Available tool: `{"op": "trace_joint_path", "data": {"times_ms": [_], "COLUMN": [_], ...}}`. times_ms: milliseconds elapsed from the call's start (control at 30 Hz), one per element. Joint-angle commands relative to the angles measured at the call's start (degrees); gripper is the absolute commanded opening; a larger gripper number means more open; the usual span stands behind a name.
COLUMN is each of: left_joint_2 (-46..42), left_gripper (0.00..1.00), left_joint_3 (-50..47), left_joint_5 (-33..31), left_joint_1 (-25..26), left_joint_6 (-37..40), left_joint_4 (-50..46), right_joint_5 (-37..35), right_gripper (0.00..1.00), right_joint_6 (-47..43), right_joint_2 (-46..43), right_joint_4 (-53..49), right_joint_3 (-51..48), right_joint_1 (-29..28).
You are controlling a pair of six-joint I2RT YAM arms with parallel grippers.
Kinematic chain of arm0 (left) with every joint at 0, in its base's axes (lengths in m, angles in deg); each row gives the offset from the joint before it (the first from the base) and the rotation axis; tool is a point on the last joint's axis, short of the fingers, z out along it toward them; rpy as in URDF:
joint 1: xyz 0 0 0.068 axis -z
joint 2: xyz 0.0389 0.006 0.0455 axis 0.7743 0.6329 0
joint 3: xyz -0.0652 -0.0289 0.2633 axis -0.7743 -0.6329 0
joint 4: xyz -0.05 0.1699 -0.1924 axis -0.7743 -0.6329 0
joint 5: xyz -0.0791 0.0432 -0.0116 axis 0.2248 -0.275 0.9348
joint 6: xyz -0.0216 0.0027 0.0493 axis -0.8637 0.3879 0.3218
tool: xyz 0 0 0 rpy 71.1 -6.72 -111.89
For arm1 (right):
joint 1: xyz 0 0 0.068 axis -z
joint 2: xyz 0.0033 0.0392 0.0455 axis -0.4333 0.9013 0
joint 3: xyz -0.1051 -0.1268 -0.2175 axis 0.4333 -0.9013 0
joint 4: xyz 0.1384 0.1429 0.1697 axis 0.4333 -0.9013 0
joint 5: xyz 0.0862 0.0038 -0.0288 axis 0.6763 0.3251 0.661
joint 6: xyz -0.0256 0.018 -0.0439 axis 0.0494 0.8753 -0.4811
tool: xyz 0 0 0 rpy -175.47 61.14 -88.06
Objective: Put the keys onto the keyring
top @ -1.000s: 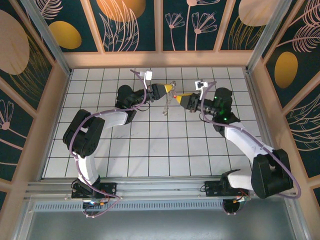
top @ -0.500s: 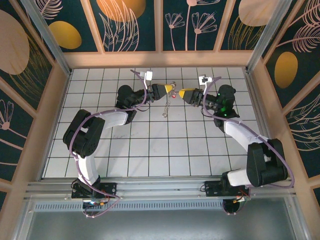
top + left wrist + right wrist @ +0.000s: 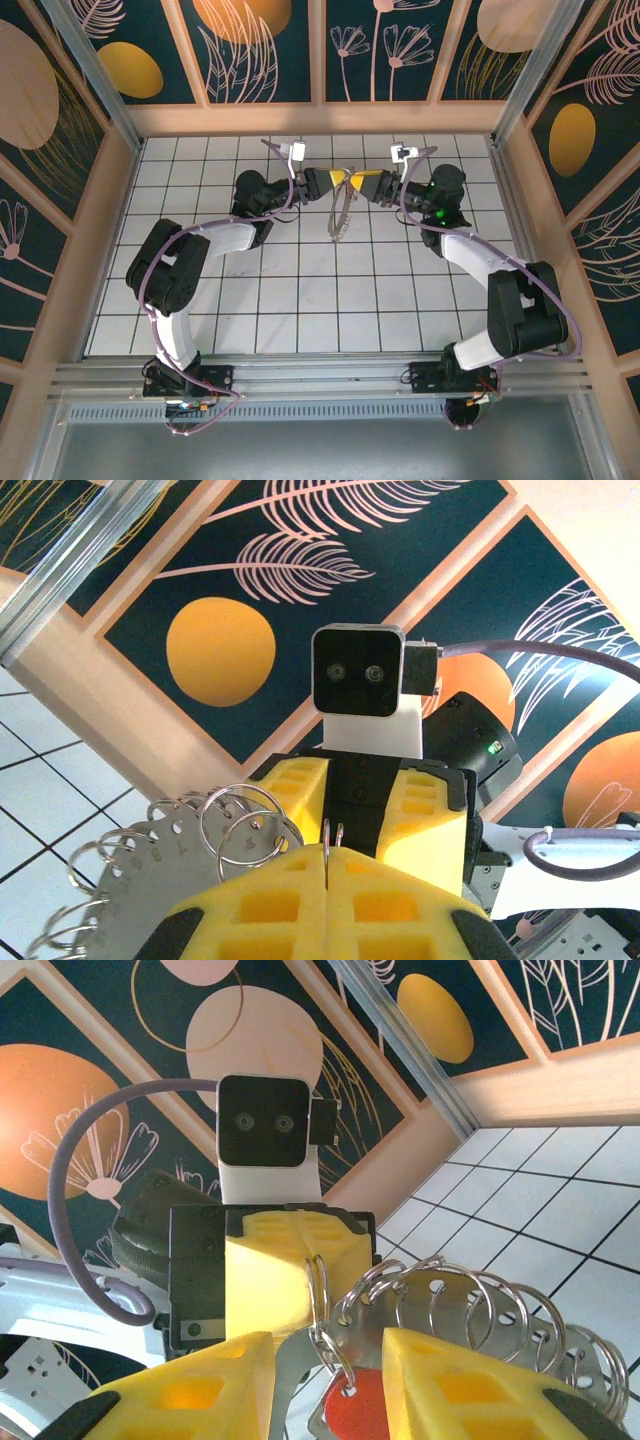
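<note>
White tiled table [image 3: 300, 290], two arms, two grippers, one keyring, one key. The arms reach in from either side and meet tip to tip over the far middle of the table. Left gripper [image 3: 345, 177]: yellow fingers pressed together, clamped on a thin wire ring of the keyring [image 3: 340, 212], which hangs below the two tips, above the tiles. Right gripper [image 3: 357, 180]: jaws stand apart, with the key's head lying between them; contact with either finger cannot be told. From above, the keyring reads as a thin grey dangling loop. The wrist views resolve it into a flat silver-grey metal plate carrying a row of wire split rings along its edge; the rings overlap, so their number cannot be counted with certainty. The left wrist view adds stamped marks on the plate and the pinched ring between the closed pads. The right wrist view gives the key [image 3: 355, 1407]: round red head, hung from a small ring linked to a larger one, blade not made out.
</note>
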Motion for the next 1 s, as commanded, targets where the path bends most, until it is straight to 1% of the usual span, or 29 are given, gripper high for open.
{"op": "trace_joint_path", "data": {"times_ms": [0, 100, 300, 367, 600, 767, 967], "left_joint_2": [-1.72, -1.72, -1.77, -1.73, -1.96, -2.11, -2.42], "left_gripper": [0.00, 0.00, 0.00, 0.00, 0.00, 0.00, 0.00], "left_joint_3": [0.62, 0.70, 0.78, 0.78, 0.69, 0.60, 0.53], "left_joint_5": [0.62, 0.66, 0.42, 0.35, 0.11, -0.06, 0.13], "left_joint_1": [0.06, 0.06, 0.05, 0.06, 0.06, 0.06, 0.06], "left_joint_6": [-0.17, -0.20, -0.04, -0.07, 0.17, 0.43, 1.48], "left_joint_4": [3.50, 3.54, 3.42, 3.41, 3.28, 3.14, 1.99], "right_joint_5": [1.61, 1.78, 2.21, 2.30, 2.74, 2.74, 1.99], "right_gripper": [0.33, 0.28, 0.06, 0.00, 0.00, 0.00, 0.00], "right_joint_6": [0.86, 0.91, 1.05, 1.13, 1.49, 0.34, -4.98], "right_joint_2": [0.92, 1.04, 0.91, 0.83, 0.25, 0.45, -0.74], "right_joint_4": [3.89, 4.11, 4.67, 4.94, 5.52, 3.89, -3.71], "right_joint_3": [1.98, 1.80, 1.06, 0.84, -0.37, -0.88, -0.16], "right_joint_1": [-0.66, -0.87, -0.90, -0.95, -1.06, -1.97, -1.82]}}
